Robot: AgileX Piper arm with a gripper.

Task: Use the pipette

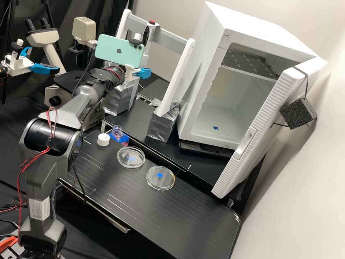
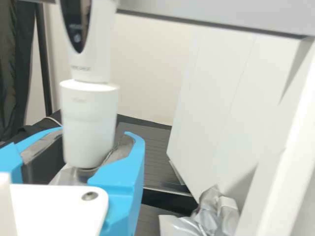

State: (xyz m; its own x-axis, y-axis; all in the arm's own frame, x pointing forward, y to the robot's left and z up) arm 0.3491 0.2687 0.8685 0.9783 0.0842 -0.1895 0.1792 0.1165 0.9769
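At far stand (image 1: 176,77) — pipette (image 2: 88,128), white, upright, between blue fingers (image 2: 120,184) of gripper (image 1: 144,73); fingers parted, contact with pipette cannot be told. Nearer, on bench (image 1: 129,201): two clear dishes (image 1: 131,163); uncapped bottle (image 1: 121,139) — white cap (image 1: 103,140) just left. Right: white cabinet (image 1: 196,54), door (image 1: 251,136) open.

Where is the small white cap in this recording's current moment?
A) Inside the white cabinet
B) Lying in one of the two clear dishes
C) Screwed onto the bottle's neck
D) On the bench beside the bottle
D: the cap sits on the black bench right by the bottle, whose neck is open.
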